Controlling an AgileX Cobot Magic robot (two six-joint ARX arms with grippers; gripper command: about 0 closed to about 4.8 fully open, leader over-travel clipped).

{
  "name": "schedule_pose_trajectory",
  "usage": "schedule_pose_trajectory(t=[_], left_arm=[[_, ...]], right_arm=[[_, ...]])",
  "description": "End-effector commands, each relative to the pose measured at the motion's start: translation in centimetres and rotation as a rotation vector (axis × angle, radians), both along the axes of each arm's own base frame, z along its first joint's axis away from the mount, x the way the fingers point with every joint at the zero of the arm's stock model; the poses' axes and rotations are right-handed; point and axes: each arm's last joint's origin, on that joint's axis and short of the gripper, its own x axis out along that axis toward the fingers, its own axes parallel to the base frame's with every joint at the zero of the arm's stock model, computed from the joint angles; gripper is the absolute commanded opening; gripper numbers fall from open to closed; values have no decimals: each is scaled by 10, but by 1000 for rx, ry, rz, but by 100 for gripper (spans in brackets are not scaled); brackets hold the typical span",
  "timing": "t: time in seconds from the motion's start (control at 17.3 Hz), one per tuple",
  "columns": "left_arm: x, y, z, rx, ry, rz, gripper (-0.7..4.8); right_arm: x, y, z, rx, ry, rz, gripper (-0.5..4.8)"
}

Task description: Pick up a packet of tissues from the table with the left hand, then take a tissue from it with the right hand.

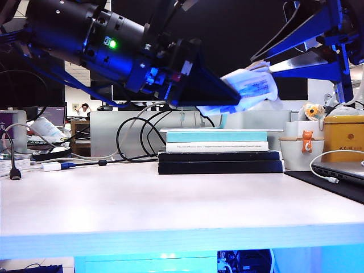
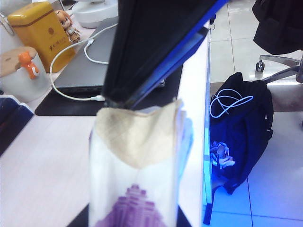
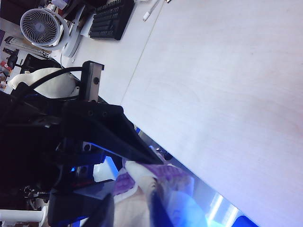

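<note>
An office desk sets the scene: the pale wood-grain table (image 1: 170, 205) with its light blue front edge carries a stack of books (image 1: 220, 151), a white mug, a yellow tin (image 1: 343, 133) and a laptop off to the right, all well below the action.

The right hand (image 2: 124, 105) reaches in from the right of the exterior view, its dark fingers narrowed onto the cream edge of the tissue (image 2: 139, 135) that sticks out of the packet's mouth. From the left wrist view the tips seem to pinch that edge, though the exact contact is hidden under the finger bodies, so I cannot say for sure that the grip has landed. The left hand (image 1: 230, 94) is clamped on the packet of tissues (image 1: 253, 88), holding it in mid-air, well above the books, with the opening turned towards the other arm.

The step in hand looks like the pull. To do it well, the right fingers should bite only the single protruding sheet, not the plastic wrap, then draw straight out along the packet's length. The left hand should hold firm without crushing the pack, since a squeezed mouth would drag extra sheets or tear the paper.
</note>
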Motion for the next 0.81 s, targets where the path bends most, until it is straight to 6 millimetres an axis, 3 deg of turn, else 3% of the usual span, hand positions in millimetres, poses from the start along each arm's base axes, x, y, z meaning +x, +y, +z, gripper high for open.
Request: schedule_pose_trajectory(t=[0.06, 0.12, 0.29, 0.63, 0.81], left_arm=[[0, -2, 9, -67, -54, -29, 168], [0, -2, 9, -65, -51, -28, 168], [0, 1, -2, 34, 13, 17, 168], [6, 11, -10, 116, 55, 87, 168], [18, 26, -15, 176, 70, 215, 168]], right_arm=[[-1, 0, -2, -4, 0, 22, 103], [0, 0, -2, -5, -3, 22, -11], [8, -2, -3, -143, -135, -116, -6], [11, -2, 1, -136, -173, -147, -6], [13, -3, 1, -168, -187, -195, -6]])
